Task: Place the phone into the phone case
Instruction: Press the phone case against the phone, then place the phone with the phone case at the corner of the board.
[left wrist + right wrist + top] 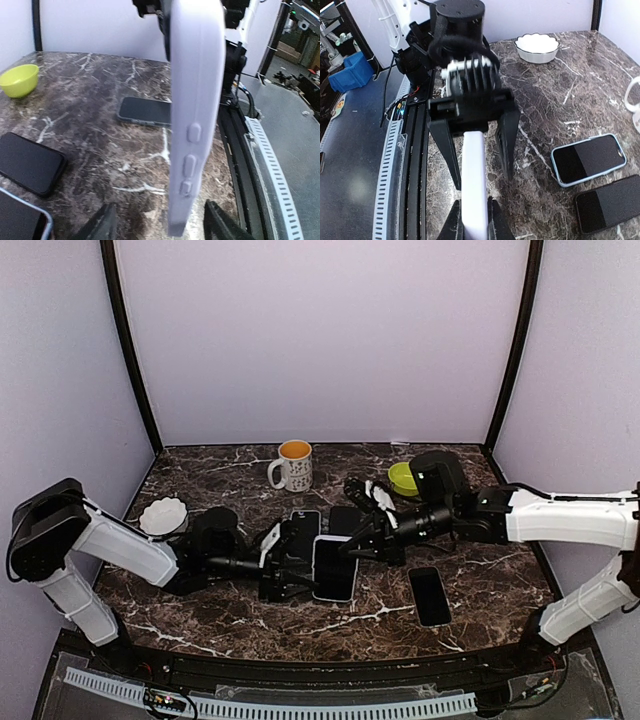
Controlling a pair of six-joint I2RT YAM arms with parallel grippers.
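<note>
Behind the phone case [333,570], mug [296,470] print (too small) is unreadable.

Pale white phone case [195,100] with three raised side buttons and a dark face inside its rim, pinched edge-on in the right tool [474,220], flanked by the left tool's [160,227] spread fingers.

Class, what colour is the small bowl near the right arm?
The small bowl is lime green, clearest in the left wrist view.

Mug [293,468] (orange inside) far centre; green bowl [401,478] right, white dish [163,515] left.
</note>
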